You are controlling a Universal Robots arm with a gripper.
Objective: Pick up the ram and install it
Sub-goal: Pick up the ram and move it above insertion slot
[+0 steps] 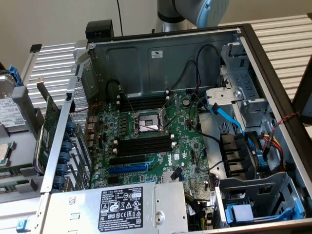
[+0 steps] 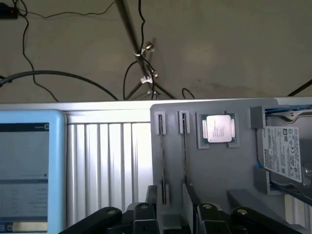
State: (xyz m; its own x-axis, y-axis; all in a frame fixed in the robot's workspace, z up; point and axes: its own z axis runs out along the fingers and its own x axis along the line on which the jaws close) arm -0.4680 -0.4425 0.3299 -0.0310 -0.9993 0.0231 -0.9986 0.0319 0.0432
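Observation:
In the wrist view the ram (image 2: 185,156) is a thin stick standing on edge in a slot of the grey holder tray (image 2: 219,175), with a second stick (image 2: 161,156) in the slot beside it. My gripper (image 2: 173,207) hovers over the near end of these two slots, open, with nothing between its black fingers (image 2: 153,197). In the exterior view the open computer case shows the motherboard (image 1: 161,156) with empty black memory slots (image 1: 144,144) below the processor socket and more slots (image 1: 144,103) above it. Part of my arm (image 1: 190,9) shows behind the case.
On the tray lie a processor chip (image 2: 218,129) and a hard drive (image 2: 285,151). A light-blue screen (image 2: 24,175) sits beside the tray. A wide green expansion card (image 1: 48,131) stands at the case's left wall. Cables, the power supply (image 1: 117,207) and drive cages crowd the case.

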